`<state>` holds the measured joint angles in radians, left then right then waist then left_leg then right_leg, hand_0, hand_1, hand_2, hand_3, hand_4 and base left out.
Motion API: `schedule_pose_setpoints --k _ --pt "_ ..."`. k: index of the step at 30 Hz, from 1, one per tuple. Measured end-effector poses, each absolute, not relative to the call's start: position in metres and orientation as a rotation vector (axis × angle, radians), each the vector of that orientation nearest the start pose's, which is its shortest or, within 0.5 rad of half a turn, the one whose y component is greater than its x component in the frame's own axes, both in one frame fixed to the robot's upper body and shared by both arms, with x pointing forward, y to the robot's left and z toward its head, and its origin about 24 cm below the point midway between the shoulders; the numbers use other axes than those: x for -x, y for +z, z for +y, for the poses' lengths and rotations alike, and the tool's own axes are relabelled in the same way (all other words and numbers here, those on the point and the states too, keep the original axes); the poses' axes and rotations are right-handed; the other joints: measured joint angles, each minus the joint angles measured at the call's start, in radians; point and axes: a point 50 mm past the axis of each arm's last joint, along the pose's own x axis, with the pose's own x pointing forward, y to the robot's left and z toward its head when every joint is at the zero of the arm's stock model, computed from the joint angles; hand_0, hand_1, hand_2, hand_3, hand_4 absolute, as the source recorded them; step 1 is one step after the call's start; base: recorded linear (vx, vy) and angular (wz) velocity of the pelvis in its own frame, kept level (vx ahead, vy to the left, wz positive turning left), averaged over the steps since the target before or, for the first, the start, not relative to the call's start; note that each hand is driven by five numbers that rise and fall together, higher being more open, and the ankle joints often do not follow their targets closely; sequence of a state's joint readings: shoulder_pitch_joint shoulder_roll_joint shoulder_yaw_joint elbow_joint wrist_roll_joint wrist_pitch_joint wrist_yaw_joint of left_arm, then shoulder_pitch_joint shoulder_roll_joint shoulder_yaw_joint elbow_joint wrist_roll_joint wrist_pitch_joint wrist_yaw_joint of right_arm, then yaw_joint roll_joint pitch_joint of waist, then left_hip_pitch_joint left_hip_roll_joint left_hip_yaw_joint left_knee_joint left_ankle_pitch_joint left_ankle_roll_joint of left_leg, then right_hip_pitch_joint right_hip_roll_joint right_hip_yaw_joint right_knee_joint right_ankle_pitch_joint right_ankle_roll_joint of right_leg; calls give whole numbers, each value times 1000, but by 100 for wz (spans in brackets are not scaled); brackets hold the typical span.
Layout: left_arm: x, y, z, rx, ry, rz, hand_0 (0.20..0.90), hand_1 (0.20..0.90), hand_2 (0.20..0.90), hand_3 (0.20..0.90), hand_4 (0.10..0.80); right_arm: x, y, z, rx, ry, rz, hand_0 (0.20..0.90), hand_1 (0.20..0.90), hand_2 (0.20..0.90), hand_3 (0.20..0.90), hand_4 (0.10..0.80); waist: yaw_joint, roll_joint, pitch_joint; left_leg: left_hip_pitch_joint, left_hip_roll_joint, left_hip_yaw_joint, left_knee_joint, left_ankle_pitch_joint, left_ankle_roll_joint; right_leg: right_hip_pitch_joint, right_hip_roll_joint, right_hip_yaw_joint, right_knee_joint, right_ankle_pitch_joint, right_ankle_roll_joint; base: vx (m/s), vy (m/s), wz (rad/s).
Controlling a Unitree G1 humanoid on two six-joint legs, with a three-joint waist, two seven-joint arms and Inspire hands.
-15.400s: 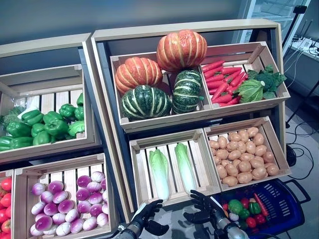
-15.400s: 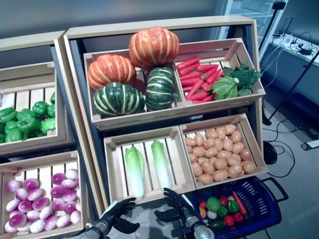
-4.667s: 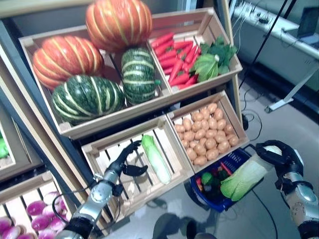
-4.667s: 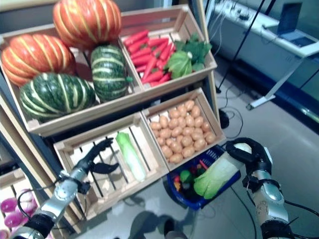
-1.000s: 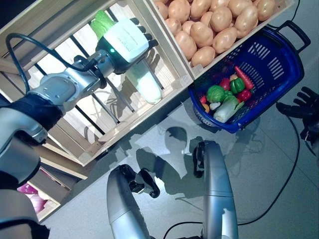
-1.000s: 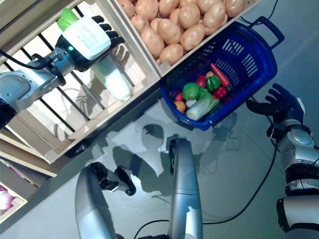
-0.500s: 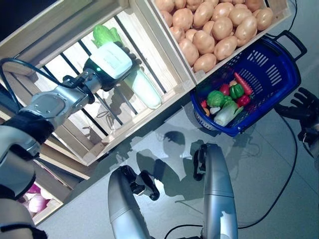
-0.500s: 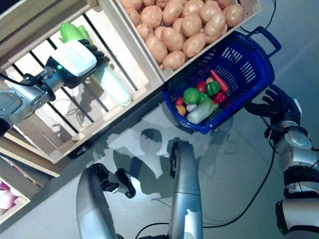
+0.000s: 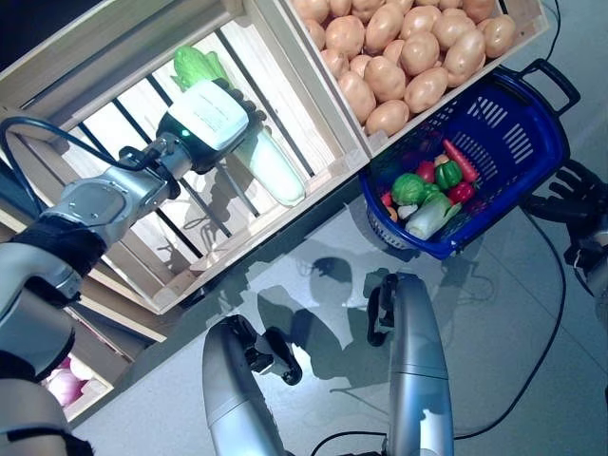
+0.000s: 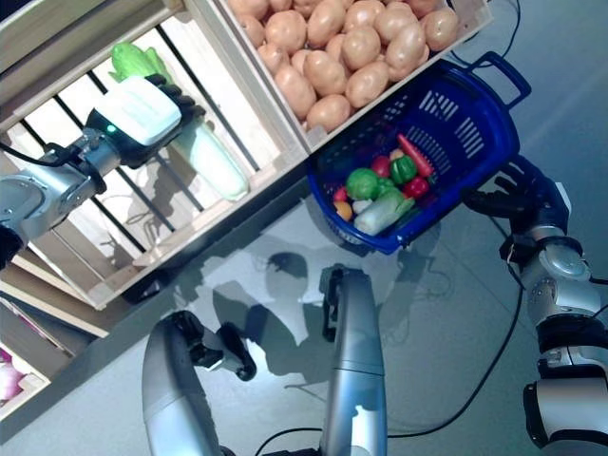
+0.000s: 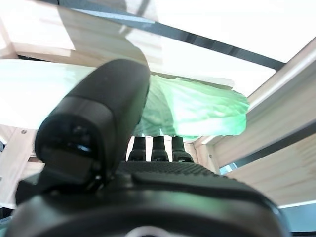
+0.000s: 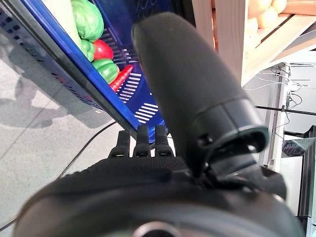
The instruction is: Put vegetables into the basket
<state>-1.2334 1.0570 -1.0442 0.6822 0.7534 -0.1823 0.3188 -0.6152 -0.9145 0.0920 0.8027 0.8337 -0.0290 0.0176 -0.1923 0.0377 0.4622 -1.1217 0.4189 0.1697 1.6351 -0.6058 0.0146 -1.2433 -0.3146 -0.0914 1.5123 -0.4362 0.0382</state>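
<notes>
A napa cabbage lies in a slatted wooden crate. My left hand rests on its leafy half, and its fingers spread over it. In the left wrist view the cabbage sits between the thumb and the fingers. On the floor below the crates stands a blue basket holding another napa cabbage, green peppers, a carrot and small red vegetables. My right hand hovers open beside the basket's outer side, holding nothing.
A crate of potatoes sits directly above the basket and overhangs its inner side. The basket's black handle points away from the crates. Grey floor lies in front of the shelves. A crate of purple onions shows at the lower left.
My left hand's fingers, spread a second ago, are still spread over the cabbage in the crate. The right hand has edged a little closer to the basket.
</notes>
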Motion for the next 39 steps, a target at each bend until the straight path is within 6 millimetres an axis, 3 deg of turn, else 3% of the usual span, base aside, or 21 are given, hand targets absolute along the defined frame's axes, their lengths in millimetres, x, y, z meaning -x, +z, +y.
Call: schedule_pose_setpoints --k 10,11,17,24,31,33,37,39 --pt "-381 252 247 -2178 15 -477 900 900 900 900 800 -316 154 -361 24 -301 -39 900 900 900 900 800 1 -35 -74 -86 40 -27 101 -40 -1 -92 -4 2 71 -1 -1 21 -10 -10" --pt "-382 252 247 -2177 23 -471 300 300 300 300 400 -314 153 -361 26 -299 -35 900 900 900 900 800 -1 -38 -76 -93 45 -28 111 -45 5 -98 -7 2 77 -1 -1 4 7 -12" --pt "-382 258 248 -2145 72 -473 300 300 300 300 400 -309 135 -349 10 -249 -7 900 900 900 900 800 -8 -52 -94 -114 50 -27 128 -50 10 -126 -19 -1 83 0 1 14 17 -9" --pt "-383 237 251 -2140 20 -424 300 300 300 300 400 -309 118 -332 -36 -184 12 900 900 900 900 800 -15 -53 -131 -56 50 -15 78 -45 -1 -69 -55 -35 41 2 4 62 23 -3" --pt "-376 207 267 -2009 -23 -344 300 300 300 300 400 -316 127 -308 -53 -78 -54 900 900 900 900 800 -35 -52 -133 75 47 13 -26 -28 -27 53 -54 -61 -29 1 -4 52 8 3" --pt "-372 192 273 -1912 -39 -306 300 300 300 300 400 -318 132 -300 -61 -54 -88 900 900 900 900 800 -34 -52 -134 143 40 38 -83 -19 -43 108 -49 -67 -73 2 -23 66 5 -1" --pt "-363 156 283 -1703 -43 -206 300 300 300 300 400 -321 125 -286 -72 -28 -90 900 900 900 900 800 -32 -52 -134 268 25 58 -198 1 -70 225 -36 -91 -166 6 -26 80 8 -3" --pt "-360 147 286 -1665 -56 -179 300 300 300 300 400 -322 126 -282 -78 -15 -104 900 900 900 900 800 -21 -53 -134 304 10 59 -233 5 -78 255 -34 -92 -188 7 -25 68 8 -6"
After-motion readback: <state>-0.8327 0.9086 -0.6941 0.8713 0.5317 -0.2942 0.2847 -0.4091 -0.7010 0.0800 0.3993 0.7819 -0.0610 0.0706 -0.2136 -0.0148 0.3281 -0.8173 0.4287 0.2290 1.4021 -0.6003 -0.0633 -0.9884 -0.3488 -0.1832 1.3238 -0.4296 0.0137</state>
